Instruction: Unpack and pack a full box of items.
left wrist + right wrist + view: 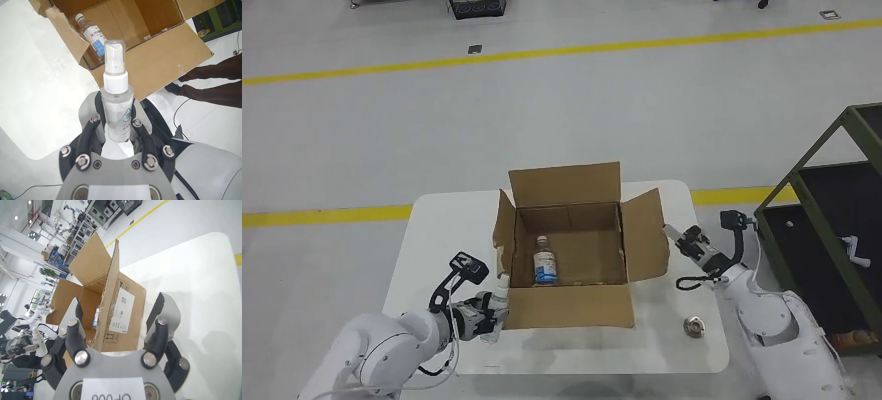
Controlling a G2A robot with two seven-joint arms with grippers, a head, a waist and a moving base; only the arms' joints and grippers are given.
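**Box** (572,305): brown cardboard, open at the top, set at the middle of the white table (442,230). The far flap stood raised, the left and right flaps splayed outward, and the near flap was folded down over the near wall. Opened this way, the mouth was free from above for either arm.

**Contents:** one clear bottle (545,265) with a white and blue label. It lay on its side on the box floor toward the near-left corner, cap pointing far. The rest of the floor was bare cardboard.

**Spray bottle** (499,295): clear body, white pump under a clear cap. It was held tilted well over outside the box, just beside the near-left corner. It was gripped low on the body, probably so the base could be set down first.

**Left gripper** (492,315): fingers clamped on the spray bottle's lower body, over the table at the near left of the box.

**Right gripper** (687,240): fingers spread apart and holding nothing. It was just beside the outer face of the right flap and turned toward the box, judged to be standing by.

**Small round item** (694,326): on the table at near right, well apart from the box.

**Edges and room:**
- The ragged left flap stood between the spray bottle and the mouth, so going in would call for a lift over it.
- Broad open table lay left of the box, with a narrower strip on the near side.
- On the right, the table edge ran close by the right gripper, and a green rack (832,200) stood beyond it.
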